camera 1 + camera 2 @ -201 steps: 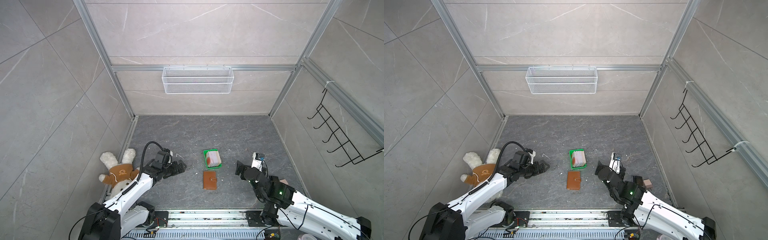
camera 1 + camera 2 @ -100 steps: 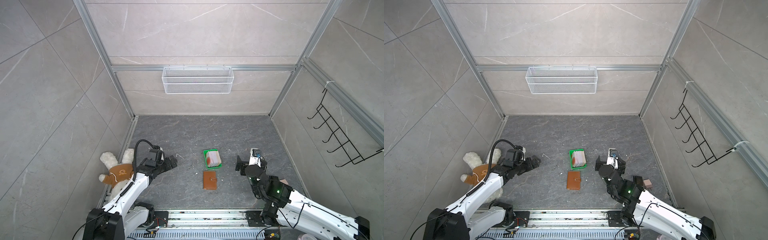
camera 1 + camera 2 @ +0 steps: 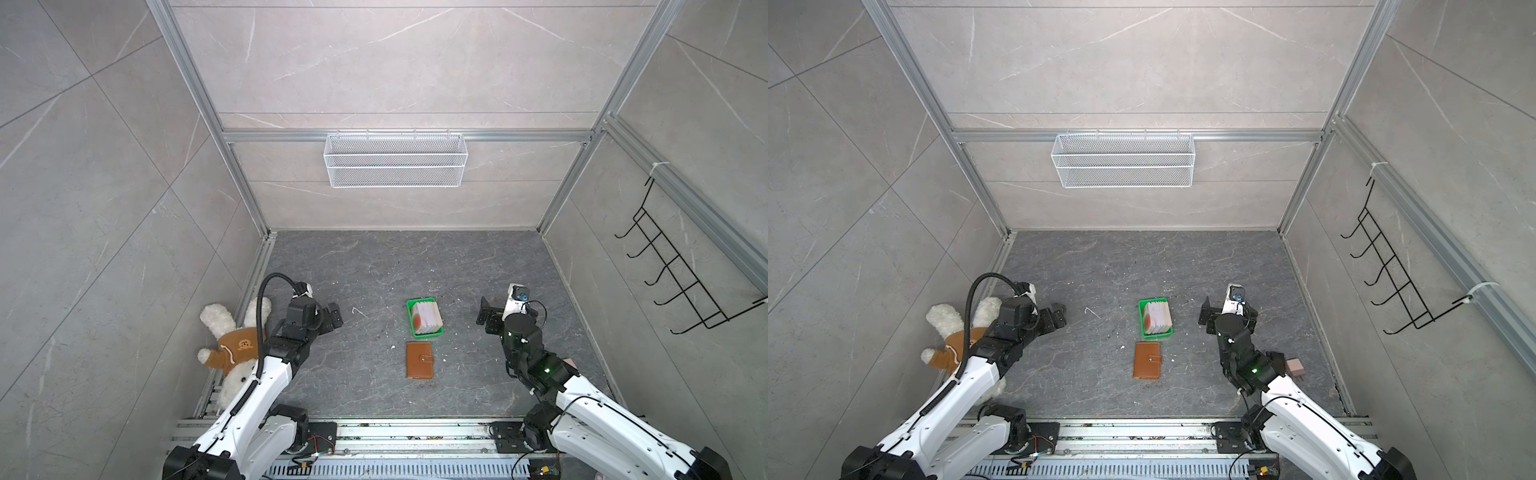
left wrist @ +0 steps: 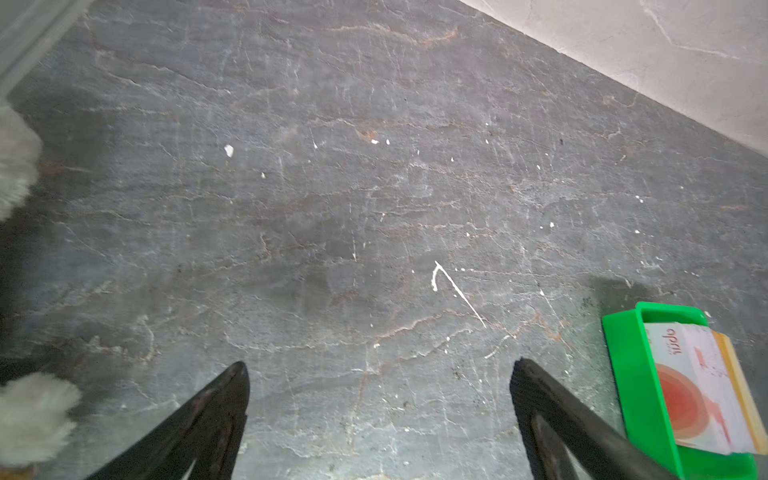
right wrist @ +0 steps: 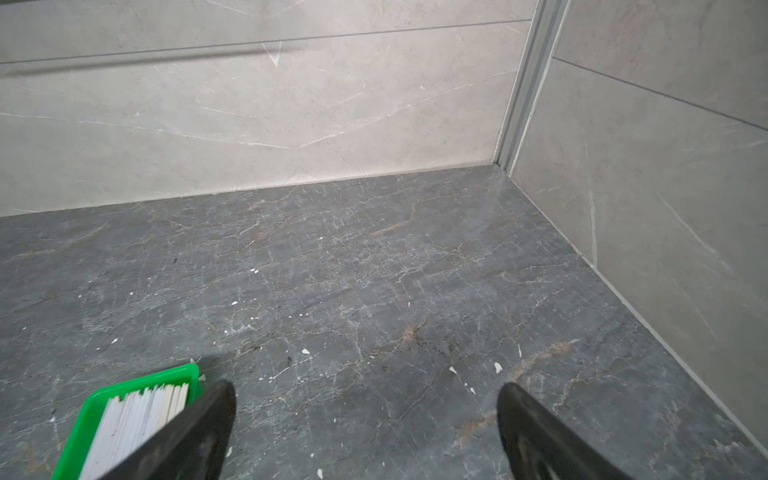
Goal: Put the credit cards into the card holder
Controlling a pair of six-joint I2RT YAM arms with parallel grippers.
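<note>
Jaws on both arms spread wide and empty, flanking the work.
The credit cards (image 3: 427, 317) stand on edge in the green tray (image 3: 411, 305); the card holder (image 3: 420, 360) lies shut just nearside, mid-tabletop (image 3: 374, 270), long axis pointing away from me; my right jaws sit nearer.

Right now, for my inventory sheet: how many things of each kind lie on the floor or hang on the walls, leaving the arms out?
Tray: 1
Card stack: 1 (too tightly packed to count the cards)
Wallet: 1
Plush: 1
Pink block: 1
Wire basket: 1
Hook rack: 1
Total: 7
</note>
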